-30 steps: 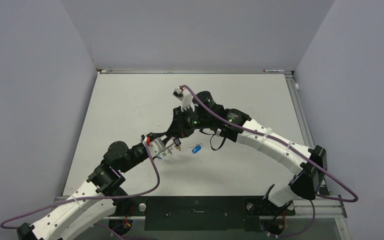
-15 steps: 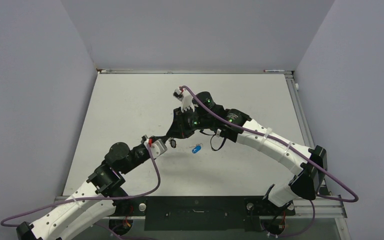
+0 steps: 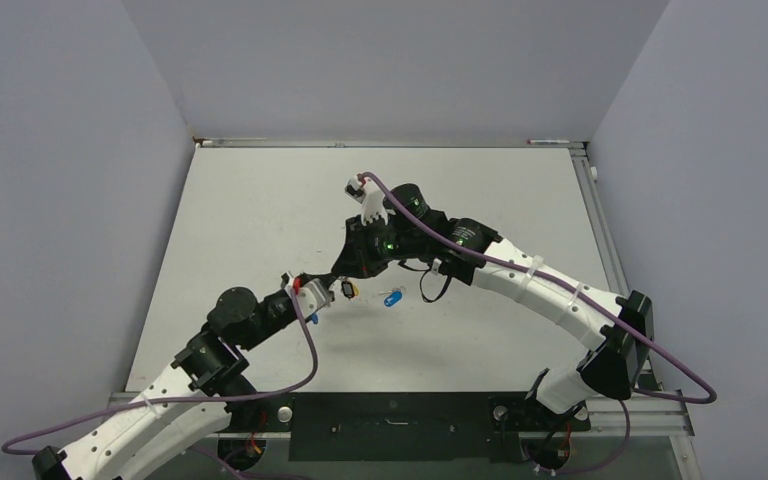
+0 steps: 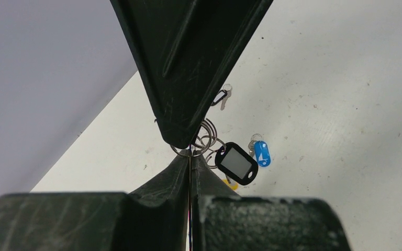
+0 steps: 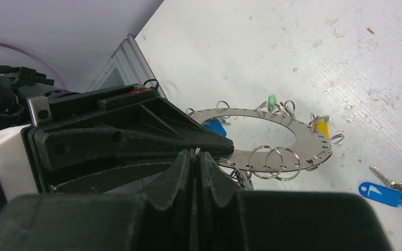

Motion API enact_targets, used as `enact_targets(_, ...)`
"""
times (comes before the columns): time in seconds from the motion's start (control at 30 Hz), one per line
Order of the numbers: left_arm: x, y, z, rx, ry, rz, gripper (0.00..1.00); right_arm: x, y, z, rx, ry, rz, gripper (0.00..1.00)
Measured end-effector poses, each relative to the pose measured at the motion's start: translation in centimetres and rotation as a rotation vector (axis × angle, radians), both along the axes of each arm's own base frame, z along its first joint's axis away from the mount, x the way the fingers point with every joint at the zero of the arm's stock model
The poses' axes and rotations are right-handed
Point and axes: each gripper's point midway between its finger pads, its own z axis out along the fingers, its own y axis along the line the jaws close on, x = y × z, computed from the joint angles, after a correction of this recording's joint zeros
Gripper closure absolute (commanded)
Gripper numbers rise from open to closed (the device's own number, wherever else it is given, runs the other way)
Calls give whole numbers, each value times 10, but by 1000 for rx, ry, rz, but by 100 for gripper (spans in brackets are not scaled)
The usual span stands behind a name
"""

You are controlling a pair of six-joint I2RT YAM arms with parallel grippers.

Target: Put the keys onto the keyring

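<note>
I've got left fingers clamped on the keyring (image 5: 306, 138) rim to steady it while right fingers pinch shut on what looks like a wire loop (image 4: 204, 138)

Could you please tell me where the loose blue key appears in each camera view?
Top external: blue key on the table, right of where left gripper and right gripper meet.
Left wrist: blue key right of centre, beside the black tag.
Right wrist: blue key lower right, on the table.
Shared landmark: those meeting gripper tips, at the keyring.
</note>
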Motion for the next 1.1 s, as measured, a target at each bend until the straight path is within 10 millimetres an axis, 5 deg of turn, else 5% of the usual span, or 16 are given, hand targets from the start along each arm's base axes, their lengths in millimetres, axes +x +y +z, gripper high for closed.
enact_targets(0.2, -7, -3, 1, -44, 41, -36, 100, 2, 10, 4, 25, 6, 8, 59)
enact_targets(0.3, -9, -5, 3, -89, 87, -59, 100, 4, 14, 5, 36, 2, 9, 50)
enact_targets(0.57, -2, 0, 28, -308, 162, -70, 100, 16, 13, 29, 95, -101, -24, 49)
enact_targets(0.9, -8, -5, 45, -431, 203, -127, 100, -1, -37, 106, 295, -347, -88, 55)
enact_targets(1.1, -8, -4, 51, -462, 200, -133, 100, -3, -34, 101, 336, -323, -92, 57)
